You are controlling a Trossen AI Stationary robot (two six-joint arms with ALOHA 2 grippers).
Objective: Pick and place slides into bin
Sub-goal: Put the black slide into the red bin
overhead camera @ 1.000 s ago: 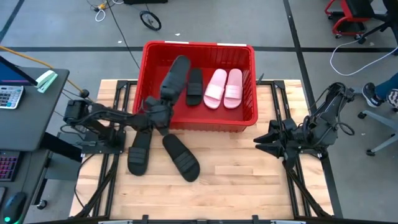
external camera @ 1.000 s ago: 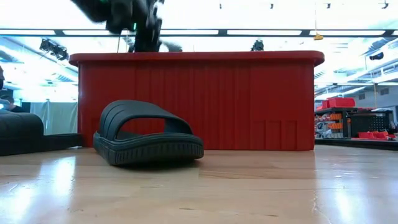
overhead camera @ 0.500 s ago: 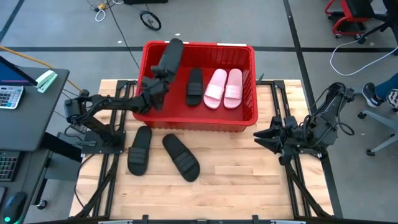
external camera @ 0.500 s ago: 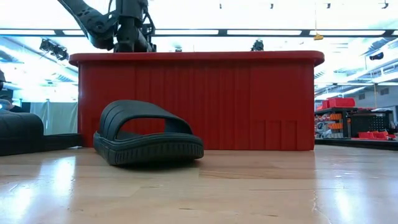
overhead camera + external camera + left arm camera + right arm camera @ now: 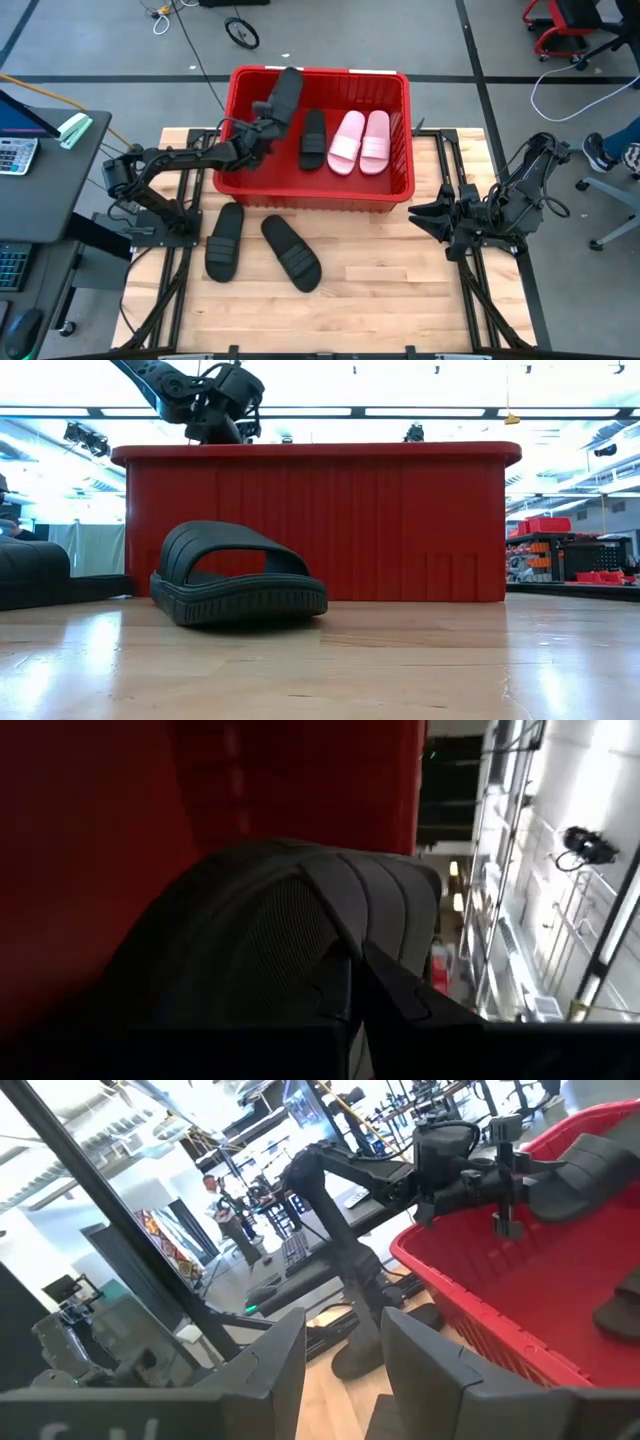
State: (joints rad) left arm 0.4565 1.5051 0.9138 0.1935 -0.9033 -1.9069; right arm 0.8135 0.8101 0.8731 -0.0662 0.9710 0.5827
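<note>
Up in the upper left of the high view, the left pincer [image 5: 262,125] is pinching a black slide [image 5: 283,97] by its strap, holding it tilted above the left half of the red bin [image 5: 400,185]. Inside the bin lie another black slide [image 5: 313,139] and a pair of pale pink slides [image 5: 360,142], side by side. Two more black slides [image 5: 291,253] rest on the wooden surface [image 5: 390,290] just in front of the bin, one [image 5: 223,241] toward the left edge. At centre right the right pincer [image 5: 418,222] waits over the surface's right side, fingers spread and holding nothing. Beyond lie a grey floor with cables, a desk [image 5: 40,180] at the left edge, and red chair bases [image 5: 560,35] at the upper right.
</note>
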